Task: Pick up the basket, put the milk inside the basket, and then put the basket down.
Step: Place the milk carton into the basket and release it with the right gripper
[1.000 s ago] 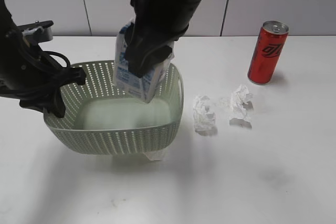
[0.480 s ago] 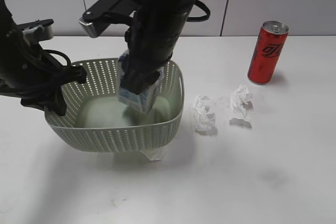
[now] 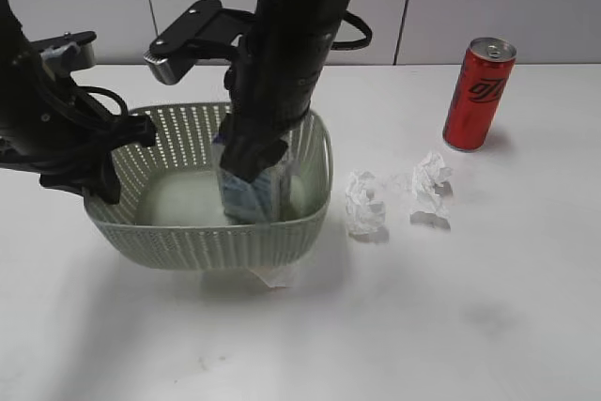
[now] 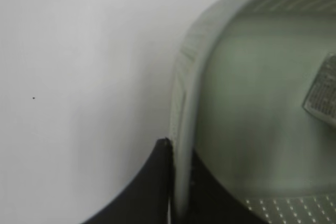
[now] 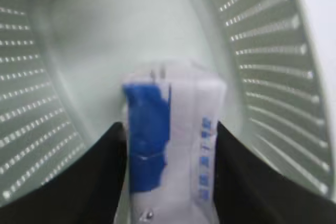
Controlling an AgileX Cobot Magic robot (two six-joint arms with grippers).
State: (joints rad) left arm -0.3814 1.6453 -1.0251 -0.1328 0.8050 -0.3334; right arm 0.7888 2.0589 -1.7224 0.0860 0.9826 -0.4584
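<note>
The pale sage-green perforated basket (image 3: 282, 232) hangs a little above the table. My left gripper (image 3: 105, 171) is shut on its left rim, which runs between the jaws in the left wrist view (image 4: 184, 150). My right gripper (image 3: 252, 164) reaches down into the basket, shut on the white-and-blue milk carton (image 3: 254, 194). In the right wrist view the carton (image 5: 173, 145) sits between the two black fingers, its lower end at the basket floor (image 5: 126, 30). A corner of the carton also shows in the left wrist view (image 4: 323, 95).
A tall red can (image 3: 479, 94) stands at the back right. Two crumpled white tissues (image 3: 364, 206) (image 3: 430, 187) lie right of the basket. A scrap of white tissue (image 3: 272, 275) lies under the basket's front edge.
My right gripper has lowered the milk carton from above the basket's rim down inside the basket. The left gripper and basket have stayed nearly still.
</note>
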